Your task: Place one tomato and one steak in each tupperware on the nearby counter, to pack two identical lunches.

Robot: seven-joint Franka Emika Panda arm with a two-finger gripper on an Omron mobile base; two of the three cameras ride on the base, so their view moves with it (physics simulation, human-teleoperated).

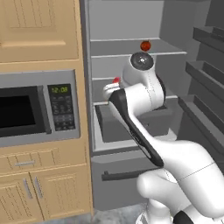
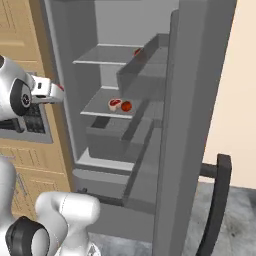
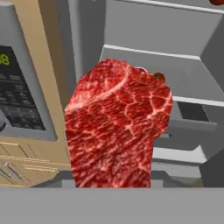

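**One steak in the grip, fridge standing open**

One deep red marbled steak [image 3: 117, 127] hangs pinched in the gripper [image 2: 56, 92], and in the hand view the fingers still show on either side of it. In the right base view the gripper sits at about 9 o'clock, just outside the open fridge [image 2: 125, 100], with a sliver of red showing at its end. In the left base view the same red edge peeks out at 9 o'clock of the arm's [image 1: 144, 87] upper joint.

Inside the fridge, the middle shelf [image 2: 100, 107] carries a second steak [image 2: 114, 104] with a pale fat rim and a tomato [image 2: 126, 106] touching or just beside it at its 3 o'clock. Another tomato [image 1: 145, 45] rests on the upper shelf, at 12 o'clock of the arm in the left base view. Below the shelves a grey drawer bin [image 2: 112, 137] sits pulled forward.

The fridge door [image 2: 195, 125] is swung wide at 3 o'clock, its dark handle [image 2: 218, 200] low on the outer face. At 9 o'clock of the fridge stands a built-in microwave [image 1: 37, 107] set in light wooden cabinetry [image 1: 39, 30], with panelled doors [image 1: 43, 192] beneath. The floor [image 2: 235, 220] is mottled grey; a cream wall [image 2: 240, 75] lies beyond the door.
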